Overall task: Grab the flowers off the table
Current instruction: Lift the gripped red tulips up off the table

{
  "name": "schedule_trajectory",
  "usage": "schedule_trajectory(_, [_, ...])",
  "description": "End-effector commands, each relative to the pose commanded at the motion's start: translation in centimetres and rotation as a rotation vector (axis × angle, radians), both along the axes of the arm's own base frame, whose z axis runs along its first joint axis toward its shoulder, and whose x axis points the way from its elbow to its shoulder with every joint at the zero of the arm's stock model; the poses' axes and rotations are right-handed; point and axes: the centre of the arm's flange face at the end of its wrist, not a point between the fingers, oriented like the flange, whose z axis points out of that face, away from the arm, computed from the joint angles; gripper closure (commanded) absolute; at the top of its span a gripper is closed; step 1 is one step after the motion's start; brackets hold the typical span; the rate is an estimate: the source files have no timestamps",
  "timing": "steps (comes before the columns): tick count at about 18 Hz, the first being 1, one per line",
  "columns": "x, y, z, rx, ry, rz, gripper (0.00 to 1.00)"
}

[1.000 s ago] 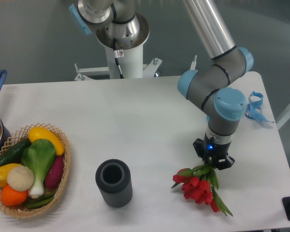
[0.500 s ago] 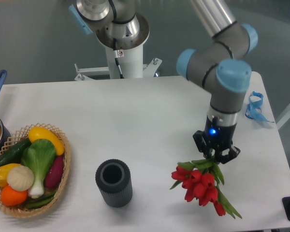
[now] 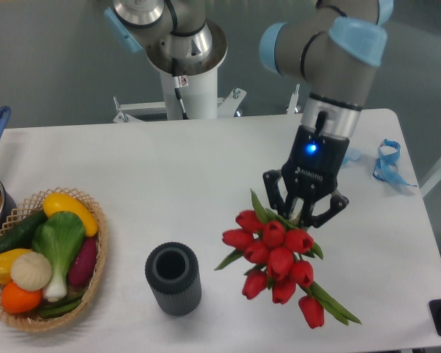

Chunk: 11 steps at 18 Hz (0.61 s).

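The flowers (image 3: 275,254) hang directly below the gripper (image 3: 303,213), with the red heads fanned out toward the camera and the green leaves splayed to the lower right and lower left. The stems run up into the gripper, so the bunch's long axis follows the gripper's own axis, roughly vertical with a lean toward the lower left of the view. The heads appear large in the view, which suggests the bunch is raised clear of the table (image 3: 206,176); no contact between the blooms and the tabletop is visible, though the lowest head and leaf tips cannot be judged with certainty.

The gripper is clenched on the stems near the top of the bunch: both fingers close around the green stalks, and the flowers depend on that grasp alone. A blue indicator light shows on the gripper body above the fingers.

Judgement: the lift step appears achieved or nearly so. Any coming move turns on the bunch hanging below the grasp point. The heavy heads sit away from the fingers, so a sideways move is likely to swing them.

Outward from the bunch: a dark ribbed cup (image 3: 173,279) stands on the table to the left, near but apart from the blooms. A basket (image 3: 95,257) of vegetables sits well apart at the left edge. Blue ribbons (image 3: 387,162) lie near the right edge.
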Motion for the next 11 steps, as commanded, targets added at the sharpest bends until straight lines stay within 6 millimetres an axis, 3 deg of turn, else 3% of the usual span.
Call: schedule_trajectory(11, [-1.2,-1.3,1.8,0.089,-0.037,-0.003,0.85])
